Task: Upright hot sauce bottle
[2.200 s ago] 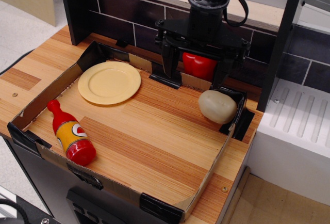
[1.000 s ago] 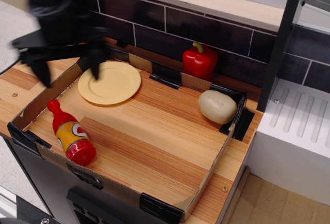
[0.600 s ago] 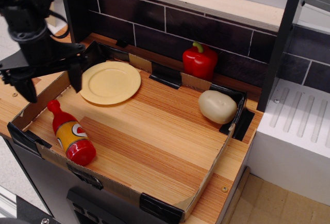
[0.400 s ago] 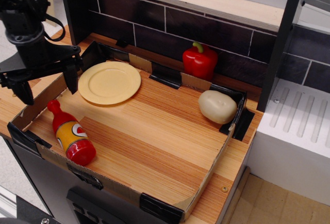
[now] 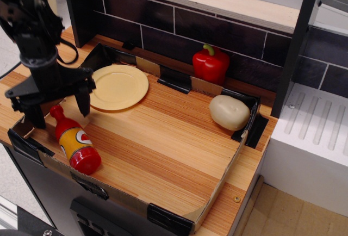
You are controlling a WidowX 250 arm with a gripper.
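At the bench's near left corner, inside a shallow cardboard tray on the striped wooden bench: hot sauce bottle, lying on its side, cap pointing to the far left, wide base toward the near edge, label band facing up. Just beyond it, toward the left edge: black gripper, hanging from an arm that enters at the top left corner, pointing down, fingers spread wide, one finger on the tray side of the bottle's cap, the other out by the tray's left wall. Cap end between the fingers; whether touched, cannot tell. Farther back on the left: yellow plate, flat on the tray floor, partly overlapped by the gripper. Toward the right edge: pale potato against the tray's right wall. At the far edge: red pepper with a green stem, against the dark tiled back wall. Past the right edge: white ribbed drainer.

Compared with a moment ago: lower and nearer the bottle, now straddling its cap rather than hovering beside the plate. Bottle, plate, potato and pepper unmoved.
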